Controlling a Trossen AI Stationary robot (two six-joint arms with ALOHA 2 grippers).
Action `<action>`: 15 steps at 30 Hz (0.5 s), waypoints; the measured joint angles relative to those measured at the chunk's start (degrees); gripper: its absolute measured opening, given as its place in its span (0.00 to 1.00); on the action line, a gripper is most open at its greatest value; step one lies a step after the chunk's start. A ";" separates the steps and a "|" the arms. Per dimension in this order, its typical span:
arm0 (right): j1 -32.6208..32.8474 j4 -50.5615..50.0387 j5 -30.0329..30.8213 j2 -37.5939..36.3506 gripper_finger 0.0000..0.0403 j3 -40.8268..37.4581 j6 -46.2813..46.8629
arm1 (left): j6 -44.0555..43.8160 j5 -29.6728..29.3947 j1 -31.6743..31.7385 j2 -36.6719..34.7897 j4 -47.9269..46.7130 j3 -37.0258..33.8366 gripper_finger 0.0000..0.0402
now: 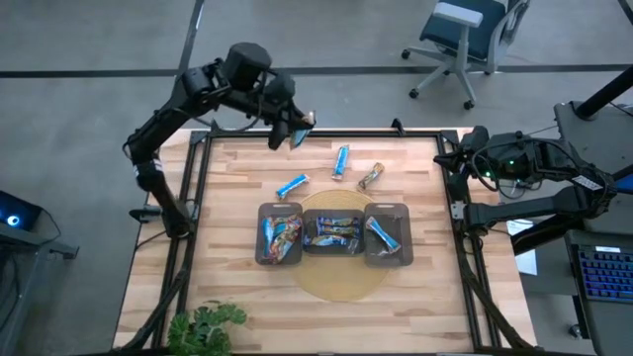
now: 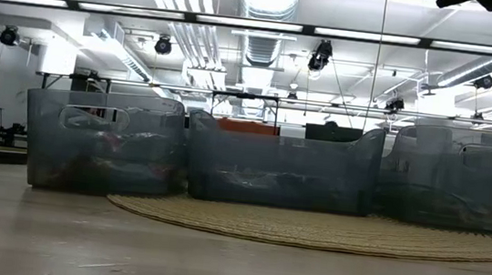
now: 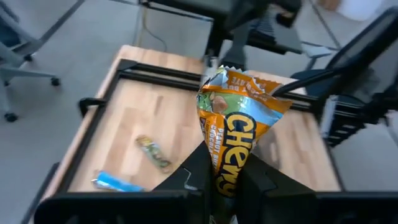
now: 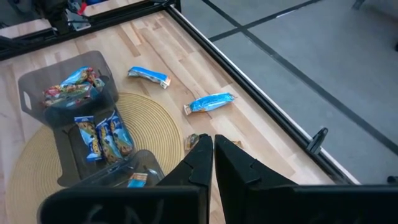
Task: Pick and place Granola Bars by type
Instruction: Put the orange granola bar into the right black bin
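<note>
My left gripper (image 1: 293,127) hangs above the table's far edge, left of the middle, shut on an orange granola bar (image 3: 239,121). Three loose bars lie flat on the wood: two blue (image 1: 293,184) (image 1: 341,161) and a brown-green one (image 1: 371,176). Three dark trays (image 1: 262,247) (image 1: 331,218) (image 1: 402,247) stand in a row on a round woven mat (image 1: 336,282), each with bars in it. My right gripper (image 4: 213,155) waits shut above the table's right edge, holding nothing. My left gripper pinches one end of the orange bar (image 3: 222,177) between its two fingers. The rest of the wrapper sticks out past the fingertips, its crimped free end (image 3: 239,78) farthest away. The fingers slant downward from the table's far left. The bar is lifted clear of the table.
A black metal frame (image 1: 203,198) runs round the tabletop. A potted plant (image 1: 203,326) sits at the near left corner. An office chair (image 1: 465,35) stands on the floor beyond the far edge. Bare wood lies left and right of the trays.
</note>
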 joint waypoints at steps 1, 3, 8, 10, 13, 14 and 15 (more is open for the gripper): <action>0.00 0.02 -0.02 0.00 0.02 0.00 0.12 | -0.55 0.02 -0.87 -0.18 0.02 0.00 0.06; 0.00 0.02 -0.06 0.00 0.02 0.00 0.16 | -1.72 0.02 -2.66 -0.39 -0.02 0.00 0.06; 0.00 0.02 -0.11 0.00 0.02 0.00 0.33 | -3.39 -0.17 -8.44 -0.33 -0.04 -0.02 0.06; 0.00 0.02 -0.11 0.00 0.02 0.00 0.33 | -3.42 -1.61 -10.88 -0.16 -0.01 -0.06 0.06; 0.00 0.02 -0.11 -0.02 0.02 0.00 0.33 | -3.45 -5.45 -13.88 0.14 0.03 -0.94 0.06; 0.00 0.02 -0.11 -0.02 0.02 0.00 0.33 | -3.59 -6.24 -14.60 0.16 0.12 -1.55 0.06; -0.02 0.02 -0.11 -0.03 0.02 0.00 0.33 | -4.09 -6.54 -15.17 0.16 0.58 -2.34 0.06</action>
